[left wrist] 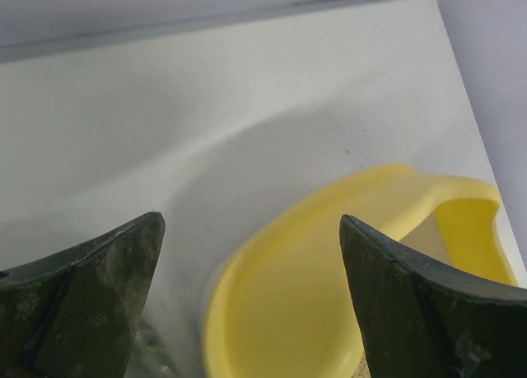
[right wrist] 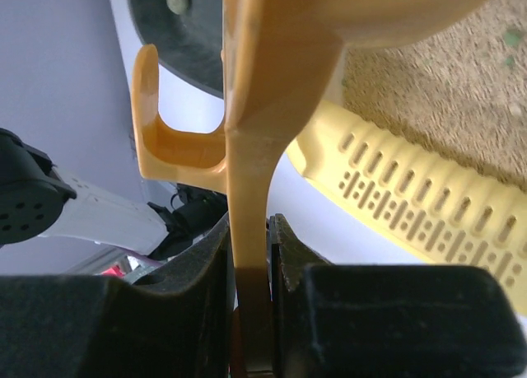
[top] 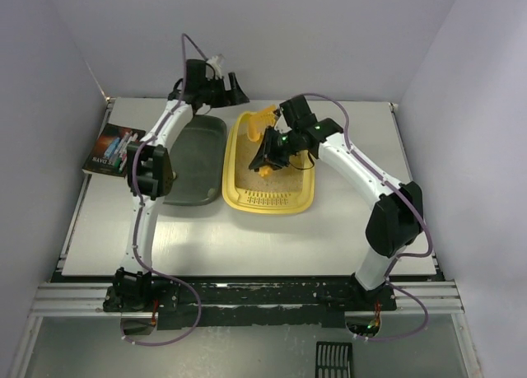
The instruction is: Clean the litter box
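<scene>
The yellow litter box (top: 247, 198) with beige litter (top: 272, 178) lies mid-table, its slotted ledge (top: 269, 198) at the near end; the ledge also shows in the right wrist view (right wrist: 412, 205). My right gripper (top: 269, 153) is over the box, shut on the handle of the orange-yellow scoop (top: 258, 123); the handle (right wrist: 251, 189) sits pinched between the jaws. My left gripper (top: 230, 88) is open and empty at the table's far edge, above the box's far rim (left wrist: 272, 312).
A dark grey-green tray (top: 193, 160) lies left of the litter box. A book (top: 113, 149) lies at the table's left edge. A black slotted part (top: 333, 360) lies below the table's front rail.
</scene>
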Robot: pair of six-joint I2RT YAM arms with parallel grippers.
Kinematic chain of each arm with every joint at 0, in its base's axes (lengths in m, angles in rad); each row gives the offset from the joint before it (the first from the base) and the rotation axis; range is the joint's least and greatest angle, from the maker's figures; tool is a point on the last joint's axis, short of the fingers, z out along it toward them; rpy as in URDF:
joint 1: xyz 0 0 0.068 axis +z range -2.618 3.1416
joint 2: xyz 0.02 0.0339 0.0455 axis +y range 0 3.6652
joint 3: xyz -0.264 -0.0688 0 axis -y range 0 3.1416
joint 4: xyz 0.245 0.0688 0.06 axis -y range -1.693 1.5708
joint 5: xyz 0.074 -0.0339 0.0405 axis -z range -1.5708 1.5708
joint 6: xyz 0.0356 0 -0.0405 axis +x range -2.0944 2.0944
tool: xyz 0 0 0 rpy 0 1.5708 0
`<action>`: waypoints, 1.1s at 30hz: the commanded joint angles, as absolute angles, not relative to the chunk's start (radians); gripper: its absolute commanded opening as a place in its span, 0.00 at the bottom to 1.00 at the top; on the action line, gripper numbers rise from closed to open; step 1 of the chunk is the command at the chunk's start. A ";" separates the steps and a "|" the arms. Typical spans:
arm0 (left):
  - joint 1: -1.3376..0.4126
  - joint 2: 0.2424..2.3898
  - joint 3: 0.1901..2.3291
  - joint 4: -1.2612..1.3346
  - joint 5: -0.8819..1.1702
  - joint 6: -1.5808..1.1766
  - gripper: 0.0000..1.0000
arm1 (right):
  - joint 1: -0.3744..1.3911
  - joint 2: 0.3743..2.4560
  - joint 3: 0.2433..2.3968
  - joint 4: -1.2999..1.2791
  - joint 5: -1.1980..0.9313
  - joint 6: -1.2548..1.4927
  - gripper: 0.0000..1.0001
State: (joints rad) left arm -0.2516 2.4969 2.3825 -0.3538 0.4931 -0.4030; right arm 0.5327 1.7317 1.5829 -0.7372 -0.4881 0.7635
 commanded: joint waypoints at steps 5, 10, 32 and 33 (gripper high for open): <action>-0.324 2.483 2.447 -0.263 0.626 -0.296 0.99 | 0.526 1.528 1.468 -0.805 -0.298 0.803 0.00; -0.356 2.390 2.417 -0.374 0.598 -0.048 0.99 | 0.522 1.409 1.426 -0.801 -0.196 0.794 0.00; -0.460 2.366 2.376 -0.570 0.370 0.573 1.00 | 0.510 1.233 1.279 -0.751 -0.183 0.831 0.00; -0.460 2.365 2.369 -0.567 0.371 0.580 0.99 | 0.511 1.233 1.274 -0.749 -0.182 0.831 0.00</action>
State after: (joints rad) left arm -0.4664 2.3558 2.3348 -0.5381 0.3832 0.4847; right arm 0.5163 1.2442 1.2938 -0.7860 -0.1875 0.8143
